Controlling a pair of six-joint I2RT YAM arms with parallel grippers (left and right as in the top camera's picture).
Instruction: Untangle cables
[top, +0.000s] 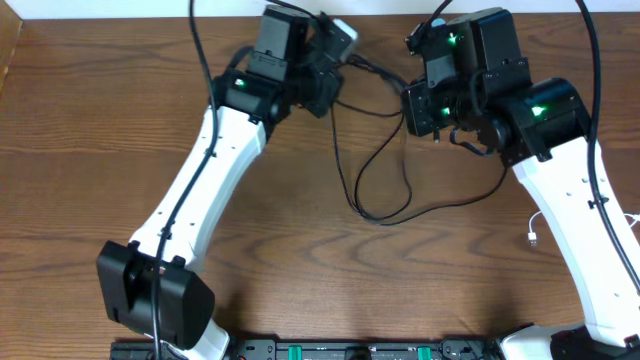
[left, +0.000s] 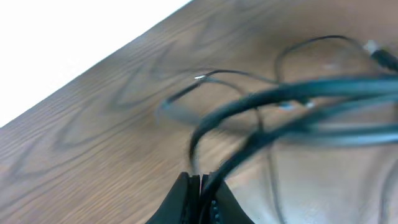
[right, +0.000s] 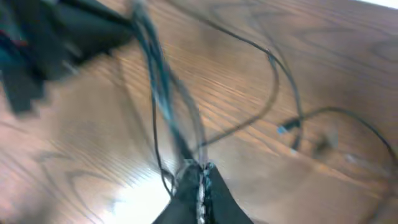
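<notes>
Thin black cables (top: 372, 170) lie in loose loops on the wooden table, and a short stretch runs taut between my two grippers at the far middle. My left gripper (top: 345, 55) is shut on a black strand; in the left wrist view the jaws (left: 200, 182) pinch a cable (left: 292, 93) that arcs away to the right. My right gripper (top: 408, 92) is also shut, and in the right wrist view several dark strands (right: 163, 93) rise out of its closed fingertips (right: 200, 169). A white cable's plug end (top: 533, 236) peeks out beside the right arm.
The white table edge (left: 74, 37) runs close behind the left gripper. A loose plug end (right: 283, 129) rests on the wood to the right of the right gripper. The arm bases (top: 160, 295) stand at the near edge.
</notes>
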